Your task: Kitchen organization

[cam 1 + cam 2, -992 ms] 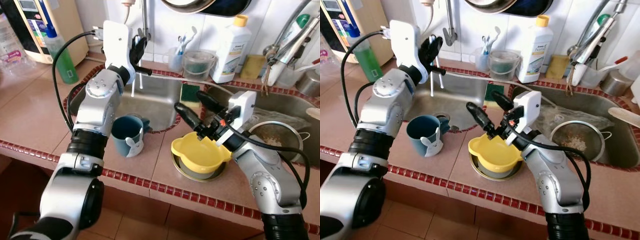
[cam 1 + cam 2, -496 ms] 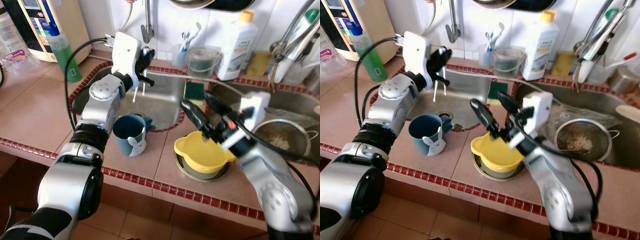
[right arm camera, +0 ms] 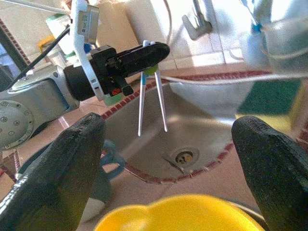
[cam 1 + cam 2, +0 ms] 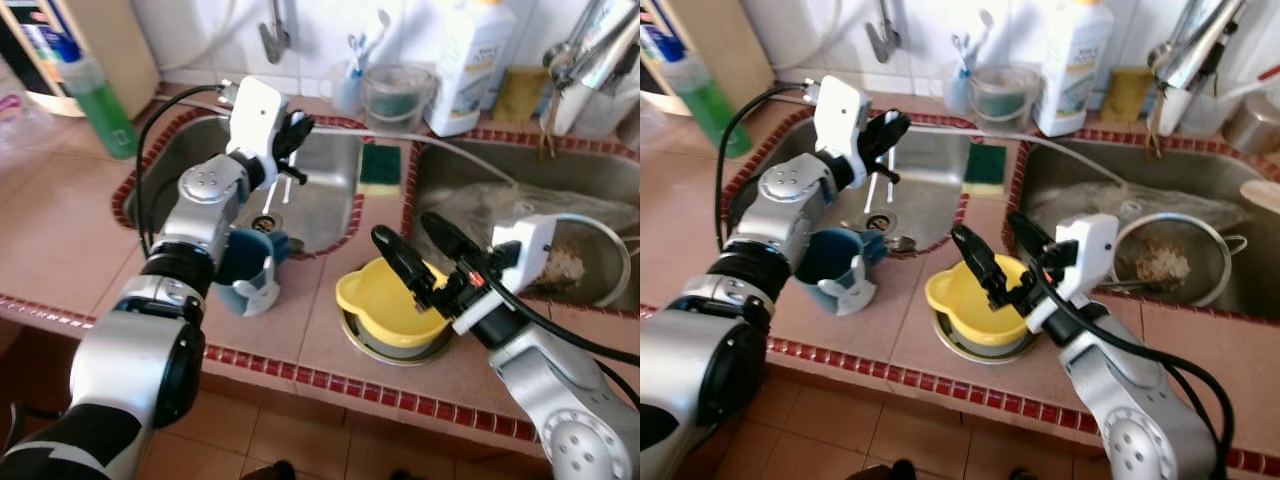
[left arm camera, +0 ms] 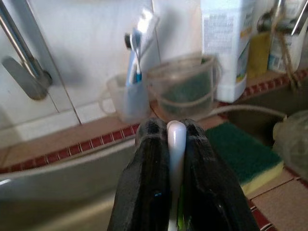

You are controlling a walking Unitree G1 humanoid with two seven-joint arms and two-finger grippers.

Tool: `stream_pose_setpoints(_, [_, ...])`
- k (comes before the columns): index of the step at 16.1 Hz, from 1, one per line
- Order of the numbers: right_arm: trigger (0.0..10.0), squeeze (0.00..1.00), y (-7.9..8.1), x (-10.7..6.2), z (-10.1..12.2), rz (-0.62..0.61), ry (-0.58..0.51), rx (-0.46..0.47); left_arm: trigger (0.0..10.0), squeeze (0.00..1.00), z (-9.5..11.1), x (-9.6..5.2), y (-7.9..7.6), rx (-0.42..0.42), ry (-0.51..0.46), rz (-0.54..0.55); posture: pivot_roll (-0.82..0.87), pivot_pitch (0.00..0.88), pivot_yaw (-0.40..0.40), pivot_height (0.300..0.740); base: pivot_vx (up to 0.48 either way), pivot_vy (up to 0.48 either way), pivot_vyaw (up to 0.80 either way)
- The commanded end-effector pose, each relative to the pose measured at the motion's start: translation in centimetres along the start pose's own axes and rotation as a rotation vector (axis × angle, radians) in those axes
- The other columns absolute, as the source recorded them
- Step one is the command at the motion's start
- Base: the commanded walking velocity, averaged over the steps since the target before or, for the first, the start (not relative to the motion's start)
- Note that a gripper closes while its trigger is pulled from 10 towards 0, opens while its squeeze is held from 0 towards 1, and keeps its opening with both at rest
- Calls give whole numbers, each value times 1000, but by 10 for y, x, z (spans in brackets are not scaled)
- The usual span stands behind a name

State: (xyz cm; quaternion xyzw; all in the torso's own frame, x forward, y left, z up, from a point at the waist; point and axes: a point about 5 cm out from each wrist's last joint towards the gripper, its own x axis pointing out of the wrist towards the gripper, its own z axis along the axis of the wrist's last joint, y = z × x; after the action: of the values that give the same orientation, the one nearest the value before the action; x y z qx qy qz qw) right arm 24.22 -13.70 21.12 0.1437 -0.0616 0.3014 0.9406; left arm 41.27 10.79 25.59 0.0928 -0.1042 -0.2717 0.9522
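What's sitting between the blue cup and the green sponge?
In the eye views, the left sink basin lies between the blue cup and green sponge, with the left gripper holding white chopsticks above it.

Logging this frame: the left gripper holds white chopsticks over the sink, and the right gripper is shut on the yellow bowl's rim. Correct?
Not quite. The right gripper is open, fingers spread above the yellow bowl, as the right wrist view shows. The left gripper does hold the white chopsticks over the sink.
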Motion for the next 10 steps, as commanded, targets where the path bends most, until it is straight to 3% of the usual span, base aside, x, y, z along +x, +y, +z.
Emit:
stream_pose_setpoints(1, [10000,0,4,-3,4,9,-8,-1,10000,0,6,0,6,40,-5,18,-163,256,115,740,0,0,0])
stream_pose_setpoints(5, [10000,0,10,-10,4,13,38,49,10000,0,-9,-5,13,69,86,45,-169,253,121,740,0,0,0])
stream_pose_setpoints(10, [10000,0,8,-12,2,15,90,37,10000,0,-9,-6,15,77,96,55,-166,240,123,740,0,0,0])
